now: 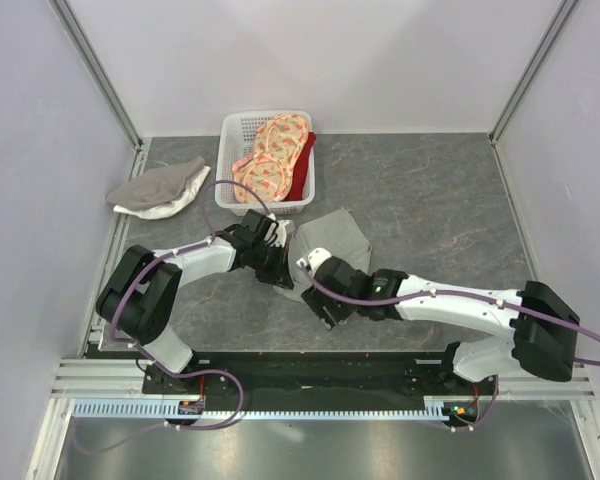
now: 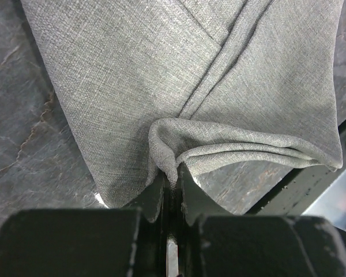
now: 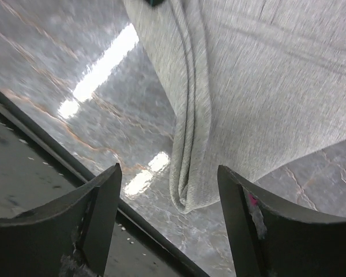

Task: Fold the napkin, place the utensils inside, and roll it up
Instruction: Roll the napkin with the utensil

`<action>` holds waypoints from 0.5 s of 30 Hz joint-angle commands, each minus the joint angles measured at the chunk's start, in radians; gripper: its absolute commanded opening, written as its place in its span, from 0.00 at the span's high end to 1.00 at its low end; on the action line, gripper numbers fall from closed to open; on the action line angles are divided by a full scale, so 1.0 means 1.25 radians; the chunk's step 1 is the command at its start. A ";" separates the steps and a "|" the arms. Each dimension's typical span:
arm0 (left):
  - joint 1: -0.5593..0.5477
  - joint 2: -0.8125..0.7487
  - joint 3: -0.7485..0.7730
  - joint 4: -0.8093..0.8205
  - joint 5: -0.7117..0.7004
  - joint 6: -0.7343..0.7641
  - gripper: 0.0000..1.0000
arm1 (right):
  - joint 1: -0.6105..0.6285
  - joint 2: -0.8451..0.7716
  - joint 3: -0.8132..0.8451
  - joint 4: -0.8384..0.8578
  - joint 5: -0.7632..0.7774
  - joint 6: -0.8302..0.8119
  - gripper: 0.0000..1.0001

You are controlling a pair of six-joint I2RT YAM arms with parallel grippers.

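Note:
The grey-green napkin (image 1: pixel 335 235) lies folded on the dark stone table, just in front of the basket. In the left wrist view the napkin (image 2: pixel 161 75) fills the frame with a diagonal fold across it. My left gripper (image 2: pixel 172 173) is shut on a pinched-up bunch of its near edge, and sits at the cloth's near-left corner (image 1: pixel 283 272). My right gripper (image 1: pixel 306 272) hovers close beside it. It stands open (image 3: pixel 170 199), its fingers (image 3: pixel 104 213) either side of the napkin's layered corner (image 3: pixel 187 190) without touching it. The utensils are out of view.
A white basket (image 1: pixel 225 150) at the back holds orange-pink patterned cloths (image 1: pixel 275 150) and something red. A grey-and-white cloth (image 1: pixel 160 187) lies bunched at the back left. White walls enclose the table. A dark rail (image 3: pixel 46 156) runs along the table's near edge.

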 commanded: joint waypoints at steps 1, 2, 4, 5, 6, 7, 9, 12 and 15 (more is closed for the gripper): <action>0.012 0.021 0.026 -0.059 0.050 0.007 0.98 | 0.095 0.055 0.041 -0.059 0.207 -0.003 0.25; 0.013 0.021 0.028 -0.061 0.050 0.010 0.98 | 0.108 0.079 0.049 -0.069 0.218 -0.004 0.25; 0.014 0.021 0.028 -0.064 0.048 0.010 0.98 | 0.145 0.105 0.056 -0.083 0.258 -0.010 0.25; 0.014 0.020 0.029 -0.064 0.048 0.009 0.98 | 0.156 0.133 0.066 -0.096 0.274 -0.012 0.25; 0.016 0.018 0.029 -0.066 0.048 0.010 0.98 | 0.165 0.149 0.071 -0.102 0.286 -0.015 0.26; 0.016 0.021 0.029 -0.069 0.047 0.010 0.98 | 0.179 0.164 0.074 -0.109 0.323 -0.016 0.26; 0.017 0.022 0.035 -0.072 0.048 0.013 0.98 | 0.188 0.208 0.095 -0.123 0.347 -0.022 0.27; 0.019 0.026 0.042 -0.081 0.052 0.021 0.98 | 0.197 0.252 0.116 -0.136 0.379 -0.034 0.37; 0.022 0.028 0.048 -0.090 0.051 0.027 0.98 | 0.198 0.269 0.131 -0.144 0.377 -0.050 0.62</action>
